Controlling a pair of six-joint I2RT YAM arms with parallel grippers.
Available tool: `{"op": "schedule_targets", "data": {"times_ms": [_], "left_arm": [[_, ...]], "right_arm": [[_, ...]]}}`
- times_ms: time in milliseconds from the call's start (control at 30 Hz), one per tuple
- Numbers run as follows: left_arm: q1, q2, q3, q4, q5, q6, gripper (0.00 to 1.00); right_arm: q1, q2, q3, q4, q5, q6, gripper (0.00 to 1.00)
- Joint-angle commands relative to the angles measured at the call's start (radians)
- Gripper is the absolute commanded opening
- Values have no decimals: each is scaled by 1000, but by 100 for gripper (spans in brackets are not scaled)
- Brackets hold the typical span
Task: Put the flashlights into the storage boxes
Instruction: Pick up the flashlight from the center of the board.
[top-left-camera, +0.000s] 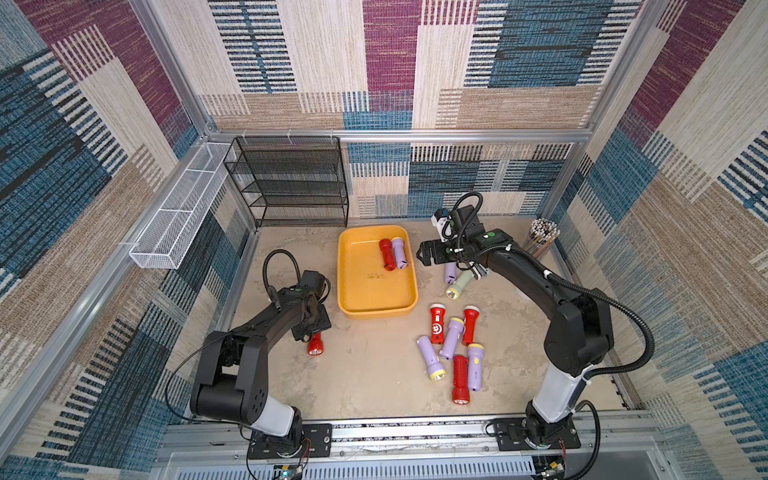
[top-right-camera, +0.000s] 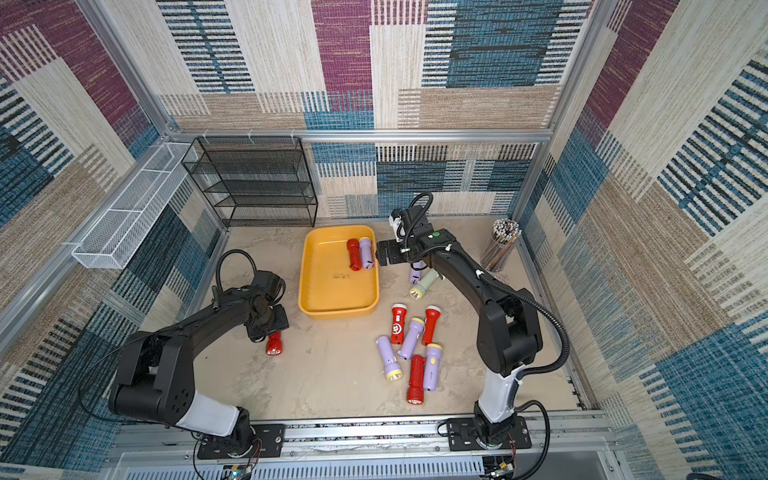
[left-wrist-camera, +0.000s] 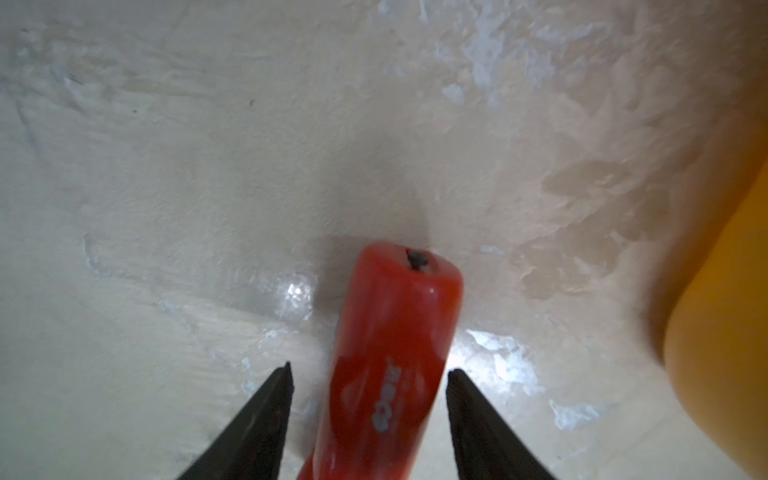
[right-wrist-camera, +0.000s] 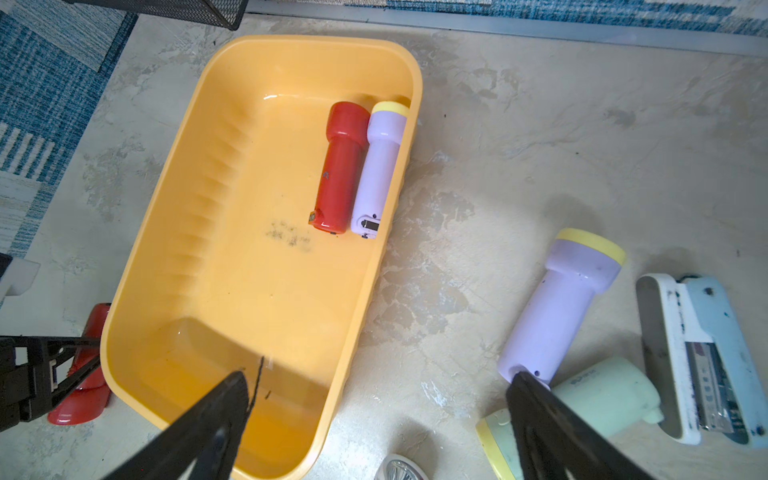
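The yellow storage box (top-left-camera: 353, 286) (right-wrist-camera: 249, 249) stands mid-table and holds a red flashlight (top-left-camera: 386, 254) and a lilac one (top-left-camera: 400, 252) side by side. Left of it a red flashlight (top-left-camera: 315, 345) (left-wrist-camera: 395, 324) lies on the table. My left gripper (top-left-camera: 309, 330) (left-wrist-camera: 370, 369) straddles its body, open, with a slim gap on each side. My right gripper (top-left-camera: 424, 254) (right-wrist-camera: 380, 376) hovers wide open and empty over the box's right rim. Beneath that arm lie a lilac flashlight (right-wrist-camera: 561, 307) and a pale green one (right-wrist-camera: 606, 395). Several more red and lilac flashlights (top-left-camera: 453, 345) lie front right.
A pale blue stapler (right-wrist-camera: 698, 361) lies beside the green flashlight. A black mesh rack (top-left-camera: 291, 183) stands at the back left. A white wire basket (top-left-camera: 178, 216) hangs on the left wall. A cup of pencils (top-left-camera: 542, 239) stands at the back right.
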Motion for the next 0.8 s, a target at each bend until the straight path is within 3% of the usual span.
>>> {"op": "schedule_targets", "data": {"times_ms": [0,100,300,367,767], "left_arm": [[8,26,12,31,26,37,63],[14,66,30,34,26,40,58],[20,141,76,30,61,56,26],[20,155,95,15,75,63,21],[20,126,363,-186,51,124,18]], "right_arm": [[1,3,10,-5,28,-10,100],[1,6,40,-12,38,-11,100],[1,13,68,-28,66,-25,100],[1,16,76,-31,73,-26,100],[0,21,82,-32,96,-20,100]]}}
